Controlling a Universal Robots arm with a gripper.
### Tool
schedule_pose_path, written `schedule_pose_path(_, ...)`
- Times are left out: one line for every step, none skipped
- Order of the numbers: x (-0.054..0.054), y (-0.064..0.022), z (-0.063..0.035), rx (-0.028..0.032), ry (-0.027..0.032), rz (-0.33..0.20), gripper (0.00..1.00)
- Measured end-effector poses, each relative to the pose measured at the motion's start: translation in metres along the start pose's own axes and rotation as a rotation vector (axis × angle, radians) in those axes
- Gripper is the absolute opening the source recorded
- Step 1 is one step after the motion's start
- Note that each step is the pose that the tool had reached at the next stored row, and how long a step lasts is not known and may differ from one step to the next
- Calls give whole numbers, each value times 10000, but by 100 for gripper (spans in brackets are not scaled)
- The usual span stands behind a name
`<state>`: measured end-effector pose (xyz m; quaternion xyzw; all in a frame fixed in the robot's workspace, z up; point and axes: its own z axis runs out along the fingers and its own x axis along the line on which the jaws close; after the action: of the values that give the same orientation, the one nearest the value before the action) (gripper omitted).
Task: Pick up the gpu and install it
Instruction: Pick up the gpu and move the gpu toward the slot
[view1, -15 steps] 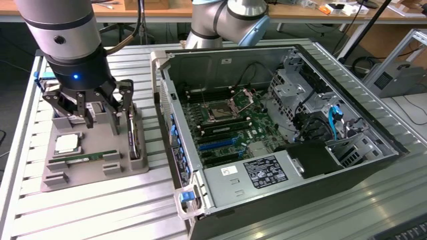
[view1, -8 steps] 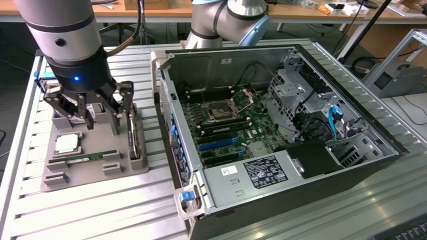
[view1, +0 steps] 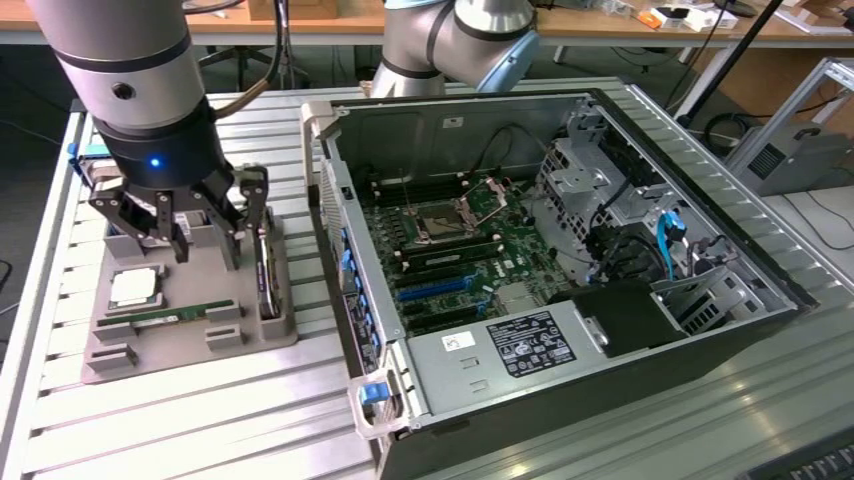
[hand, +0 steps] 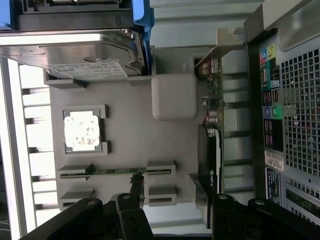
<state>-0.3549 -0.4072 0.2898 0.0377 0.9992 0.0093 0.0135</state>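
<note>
Slatted table (view1: 200, 420) — end effector (view1: 207, 248) near gpu (view1: 271, 282)

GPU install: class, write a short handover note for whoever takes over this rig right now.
Gripper: jaws open, empty, low over the grey plastic parts tray.
Thin black GPU card with silver metal bracket: standing on edge in its tray slot, on the side nearest the open dark computer case.
Done: nothing yet; card not grasped.
Left: pick-up and installation in the case.
</note>
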Motion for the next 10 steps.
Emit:
schedule_pose_path(0,-1,6,5,-1,0,54)
schedule_pose_path(0,-1,9,9,0,0,54)
schedule_pose_path(0,-2,13,11,-1,0,54)
schedule_pose_path(0,-2,17,14,-1,0,54)
schedule_pose_path(-1,-2,22,18,-2,0,54)
schedule_pose_path(-1,-3,29,26,-3,-1,54)
schedule_pose_path(-2,-4,37,36,-3,-1,54)
schedule_pose_path(-3,-4,41,41,-3,-1,54)
schedule_pose_path(-3,-4,45,45,-3,-1,54)
schedule_pose_path(-4,-4,51,50,-4,-1,54)
